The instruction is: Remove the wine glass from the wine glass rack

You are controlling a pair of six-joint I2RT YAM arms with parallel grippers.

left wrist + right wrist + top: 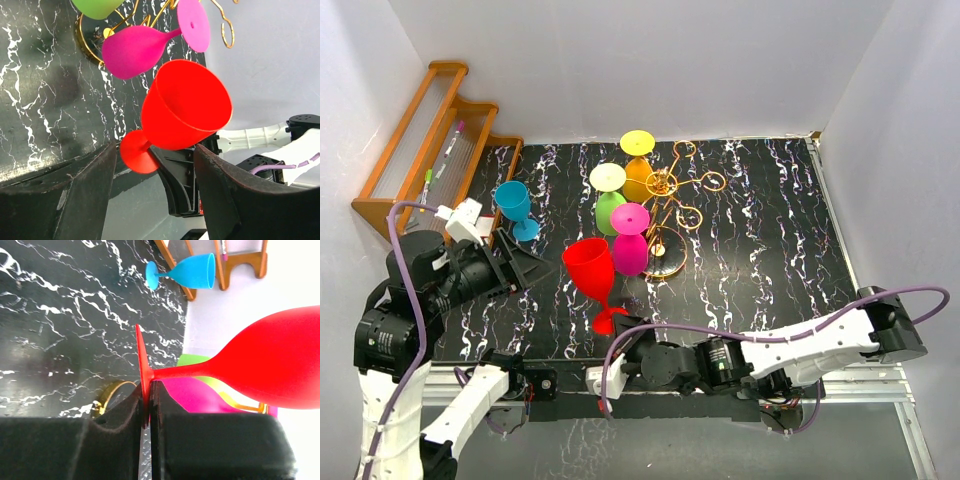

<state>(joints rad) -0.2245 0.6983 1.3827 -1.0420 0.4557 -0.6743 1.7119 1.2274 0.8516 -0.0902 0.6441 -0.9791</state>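
Right gripper (146,412): fingers together, clamped on the rim of the red wine glass's foot (142,355), one finger on each face of the disc. The red wine glass (590,265) sticks out past the fingertips, tilted, with stem and bowl off to one side. It is clear of the wine glass rack (672,195). The foot is clear of the table (760,230).

The rack is beyond the right gripper's fingertips, behind the red glass. Its gold ring base (107,392) shows just past one finger in the right wrist view.

The rack holds three glasses hung foot-up in the looped arms:
- The magenta glass (630,245) is nearest the right gripper, just beside the red bowl.
- The green glass (609,205) is farther out.
- The orange glass with a yellow foot (638,170) is farthest.

Left gripper (154,170): jaws apart, gripping nothing. The red bowl's open mouth sits straight ahead of its fingertips, with only red wall visible inside.

The blue glass (513,200) stands upright on the table just beside the left gripper, against the wooden shelf (415,130). The shelf holds a few thin sticks with coloured tips (448,150), too small to identify.
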